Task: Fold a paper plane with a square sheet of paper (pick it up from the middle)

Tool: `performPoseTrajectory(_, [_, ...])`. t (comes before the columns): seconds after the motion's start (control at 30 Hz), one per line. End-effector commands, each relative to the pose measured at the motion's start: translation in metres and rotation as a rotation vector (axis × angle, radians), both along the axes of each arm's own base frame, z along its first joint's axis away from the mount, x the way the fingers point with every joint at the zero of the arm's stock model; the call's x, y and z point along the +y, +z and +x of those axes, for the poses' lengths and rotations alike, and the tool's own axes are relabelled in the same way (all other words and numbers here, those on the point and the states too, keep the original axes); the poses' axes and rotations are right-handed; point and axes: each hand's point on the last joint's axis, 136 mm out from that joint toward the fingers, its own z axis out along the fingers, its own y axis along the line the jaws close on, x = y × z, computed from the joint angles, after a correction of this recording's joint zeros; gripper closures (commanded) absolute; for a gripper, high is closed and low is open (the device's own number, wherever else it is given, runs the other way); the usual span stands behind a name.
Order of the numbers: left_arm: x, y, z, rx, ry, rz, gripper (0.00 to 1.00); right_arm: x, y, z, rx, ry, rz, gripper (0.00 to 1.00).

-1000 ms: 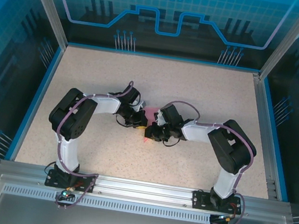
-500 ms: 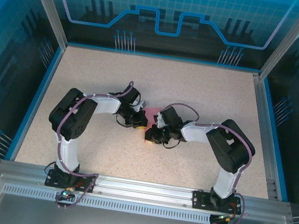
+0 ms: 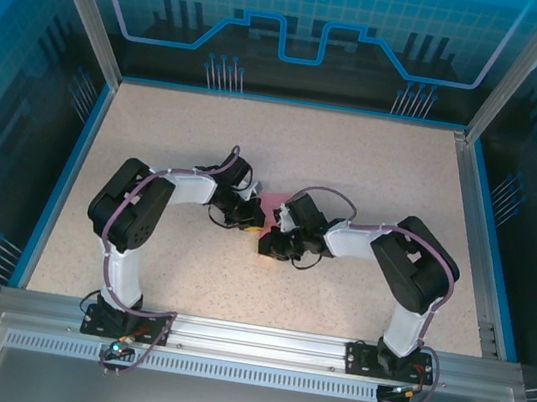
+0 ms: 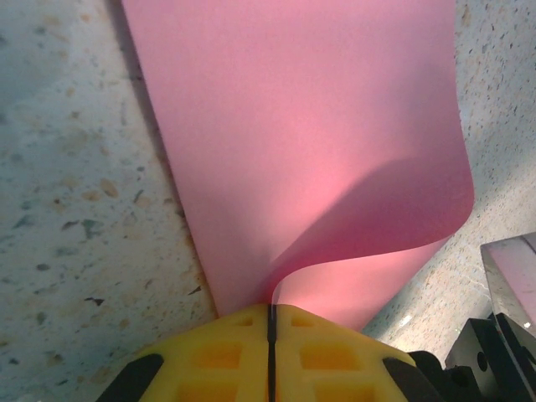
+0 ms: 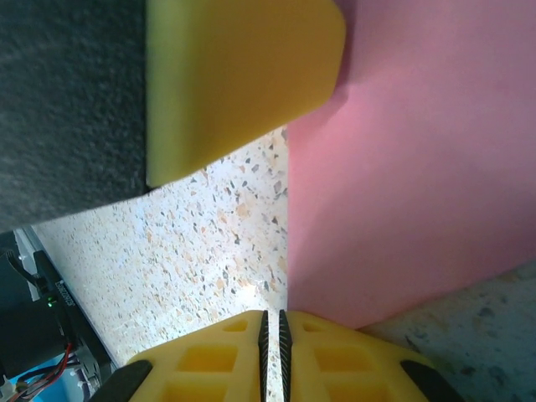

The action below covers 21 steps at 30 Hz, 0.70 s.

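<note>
The pink square sheet of paper (image 4: 293,126) lies on the speckled table between the two arms, and its near side curls up and over. My left gripper (image 4: 270,308) is shut on that curled edge, which runs into the seam between the yellow fingers. My right gripper (image 5: 273,314) is shut down to a thin slit with nothing in it. It sits low over the table, just left of the paper's (image 5: 402,167) straight edge. From above, the left gripper (image 3: 256,221) and the right gripper (image 3: 270,242) almost meet over the pink sheet (image 3: 274,205). No paper plane is in view.
The left gripper's yellow finger (image 5: 243,75) and its dark body hang close above the right one. Blue rails (image 3: 71,172) and clear panels wall in the speckled table (image 3: 356,154). Bare tabletop lies beyond and beside both arms.
The right gripper has crept slightly toward the near edge of the table. The left arm has stayed put.
</note>
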Motion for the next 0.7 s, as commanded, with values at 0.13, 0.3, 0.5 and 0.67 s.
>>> performPoseTrajectory(0.13, [0.002,-0.003,0.001,-0.012,-0.004,0.021,0.91,-0.006,-0.017,-0.013,0.034,0.017,-0.084,0.86])
performPoseTrajectory(0.3, [0.003,-0.003,0.002,-0.014,-0.005,0.023,0.91,0.000,0.006,-0.005,-0.011,0.006,-0.030,0.86])
performPoseTrajectory(0.5, [0.002,-0.003,0.001,-0.014,-0.007,0.022,0.91,-0.011,0.038,0.015,-0.122,-0.066,-0.010,0.86])
performPoseTrajectory(0.67, [0.002,-0.001,0.002,-0.018,-0.007,0.020,0.91,-0.013,0.023,0.017,-0.090,-0.070,-0.026,0.86])
